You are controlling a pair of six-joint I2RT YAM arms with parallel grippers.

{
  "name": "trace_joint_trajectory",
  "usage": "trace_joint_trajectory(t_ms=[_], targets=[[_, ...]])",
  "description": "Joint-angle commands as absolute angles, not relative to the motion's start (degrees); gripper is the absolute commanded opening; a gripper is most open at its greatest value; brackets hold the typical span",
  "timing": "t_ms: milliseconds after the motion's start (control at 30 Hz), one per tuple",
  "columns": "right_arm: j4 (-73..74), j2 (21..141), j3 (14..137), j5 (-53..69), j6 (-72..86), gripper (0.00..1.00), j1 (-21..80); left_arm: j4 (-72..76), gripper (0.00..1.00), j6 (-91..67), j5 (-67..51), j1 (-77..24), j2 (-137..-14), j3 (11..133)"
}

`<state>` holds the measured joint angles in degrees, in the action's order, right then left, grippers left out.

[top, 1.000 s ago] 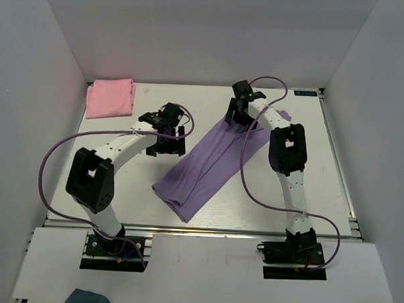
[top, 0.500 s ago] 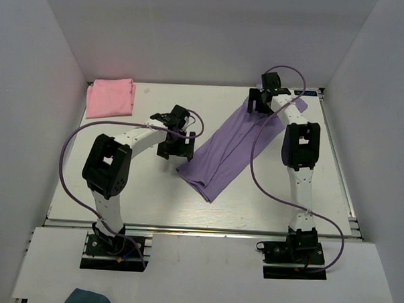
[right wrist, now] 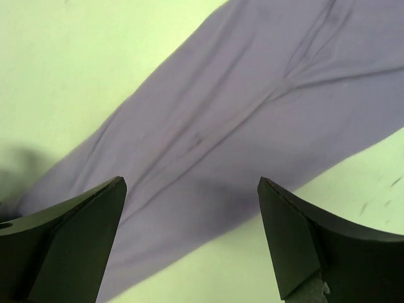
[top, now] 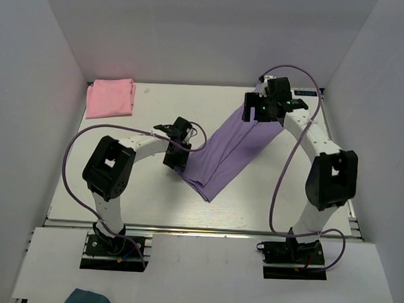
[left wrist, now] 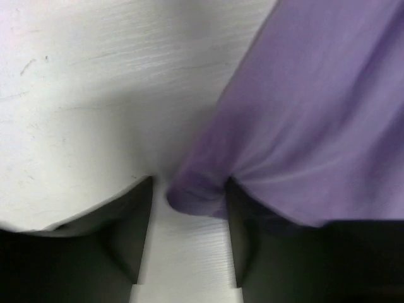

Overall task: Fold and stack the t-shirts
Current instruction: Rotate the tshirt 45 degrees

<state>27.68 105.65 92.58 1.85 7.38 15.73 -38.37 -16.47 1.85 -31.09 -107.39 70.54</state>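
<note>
Lavender t-shirt (top: 225,151) lay on the table (top: 120,188) as a long folded strip, axis running near-left to far-right. Pink t-shirt (top: 110,98) sat folded in the far-left corner, well apart. Left hand (top: 177,160) was at the strip's left edge by the near end, so nearer that end; right hand (top: 259,108) hovered over the far end.

Left wrist view: fingers (left wrist: 136,237) straddled a rolled fold of that edge, with a thin gap on one side, so not yet clamped.

Right wrist view: jaws wide apart, nothing held, cloth below.

Versus a second earlier, the strip sat further right and the left hand had followed it in.
</note>
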Motion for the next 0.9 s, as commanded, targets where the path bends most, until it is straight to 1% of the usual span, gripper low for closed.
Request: trace_joint_trajectory(t_ms=[0, 33, 67, 100, 133, 200, 333, 467, 500, 533, 600, 667, 733, 767, 800, 833, 867], targets=[[25.1, 99.3, 81.7, 7.7, 9.3, 0.9, 17.6, -36.1, 0.49, -16.0, 4.0, -31.4, -105.6, 68.7], [25.6, 98.4, 80.2, 7.6, 8.8, 0.9, 18.3, -36.1, 0.4, -16.5, 4.5, -31.4, -105.6, 68.1], [26.4, 95.6, 77.2, 7.4, 7.6, 0.9, 18.7, -35.6, 0.27, -16.5, 4.5, -31.4, -105.6, 68.1], [26.7, 95.0, 74.4, 7.2, 6.9, 0.9, 20.4, -34.9, 0.06, -16.5, 4.5, -31.4, -105.0, 67.6], [26.9, 94.1, 72.1, 6.9, 6.4, 0.9, 20.9, -34.4, 0.0, -17.2, 3.9, -31.4, -105.0, 67.6], [27.4, 91.8, 70.1, 4.6, 6.8, 0.9, 22.8, -32.8, 0.0, -17.2, 2.4, -31.4, -103.7, 66.5], [28.0, 88.7, 64.3, 5.9, 9.2, 0.9, 26.4, -30.9, 0.0, -17.2, -1.6, -31.4, -101.5, 66.0], [27.6, 88.2, 60.4, 12.2, 14.1, 0.89, 31.5, -29.2, 0.0, -17.2, -2.9, -31.4, -100.0, 64.8], [27.2, 88.5, 59.9, 13.1, 19.3, 0.87, 32.4, -28.7, 0.0, -17.2, -2.9, -31.4, -100.0, 64.3], [27.0, 88.9, 58.9, 13.4, 20.6, 0.85, 34.5, -28.7, 0.0, -17.2, -2.9, -31.4, -100.0, 64.2], [24.8, 88.8, 57.0, 14.6, 23.5, 0.85, 36.5, -28.0, 0.0, -17.2, -3.7, -31.4, -100.0, 63.6], [23.8, 88.6, 55.4, 13.8, 22.9, 0.85, 38.9, -27.4, 0.0, -17.2, -3.7, -31.4, -100.0, 63.0], [24.3, 88.9, 55.8, 9.5, 18.8, 0.85, 42.1, -26.8, 0.0, -17.2, -4.4, -31.4, -100.0, 62.5], [23.9, 89.1, 56.0, 8.3, 17.9, 0.85, 45.3, -26.3, 0.0, -17.7, -5.0, -31.4, -100.0, 61.7], [22.9, 89.3, 55.9, 7.6, 16.3, 0.85, 46.7, -26.3, 0.0, -17.8, -5.0, -31.4, -100.0, 61.7], [18.8, 87.7, 54.7, 7.0, 12.3, 0.85, 47.9, -26.3, 0.0, -17.8, -5.5, -31.4, -100.0, 61.7], [18.0, 87.3, 54.3, 6.9, 11.1, 0.85, 50.8, -26.3, 0.0, -17.8, -6.1, -30.9, -100.0, 61.1]])
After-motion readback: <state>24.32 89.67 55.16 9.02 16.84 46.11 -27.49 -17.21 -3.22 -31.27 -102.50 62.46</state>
